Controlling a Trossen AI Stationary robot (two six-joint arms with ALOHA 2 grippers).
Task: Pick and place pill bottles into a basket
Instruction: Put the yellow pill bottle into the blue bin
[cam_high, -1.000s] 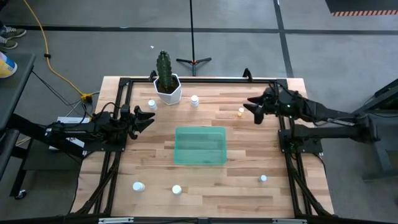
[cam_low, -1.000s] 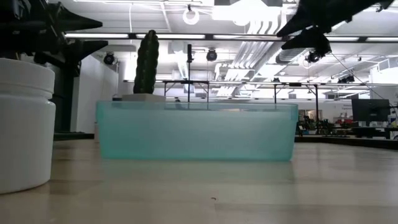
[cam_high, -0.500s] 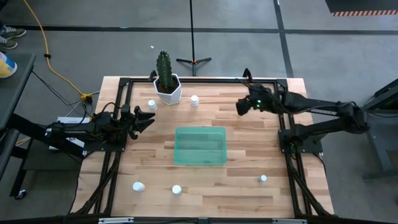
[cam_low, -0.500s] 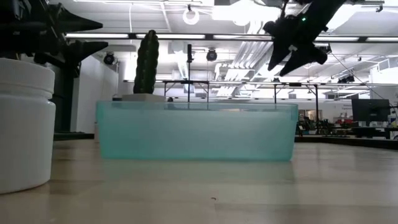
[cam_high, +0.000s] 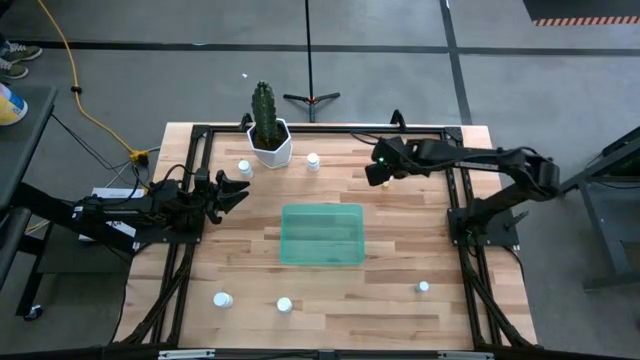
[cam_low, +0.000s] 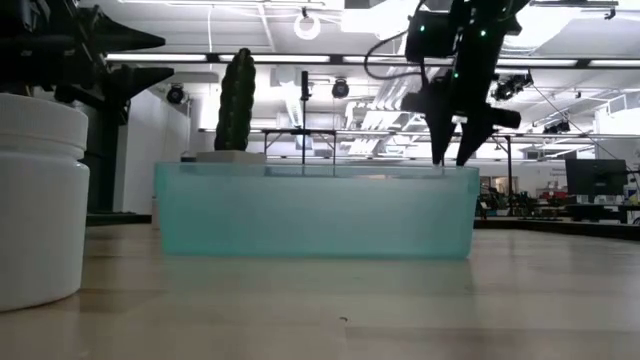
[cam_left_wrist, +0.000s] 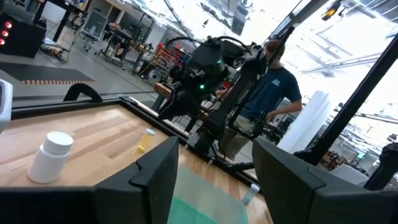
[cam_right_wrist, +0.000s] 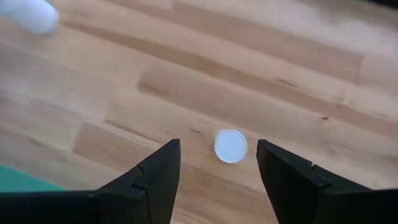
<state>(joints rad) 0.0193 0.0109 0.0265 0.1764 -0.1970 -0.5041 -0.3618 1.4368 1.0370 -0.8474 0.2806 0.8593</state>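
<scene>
The right gripper (cam_high: 375, 172) is positioned above the far right part of the table (cam_high: 400, 240), pointing downward, with its two fingers (cam_right_wrist: 155, 186) spread apart and nothing between them. In the right wrist view, the round cap of a yellowish pill bottle (cam_right_wrist: 231, 146) lies on the wood directly below the gap between the fingers; the fingers are not in contact with it. The same bottle appears in the left wrist view (cam_left_wrist: 146, 139), standing upright near the right arm. The basket (cam_high: 321, 234) sits at the centre of the table and no bottle is visible inside it. Two white pill bottles stand near the far edge, one (cam_high: 243, 167) beside the cactus pot (cam_high: 270, 147) and one (cam_high: 313, 160) just to its right. Three more stand near the front edge: (cam_high: 222, 299), (cam_high: 284, 305) and (cam_high: 424, 288). The left gripper (cam_high: 235, 187) waits at the left side of the table, fingers apart and holding nothing.
</scene>
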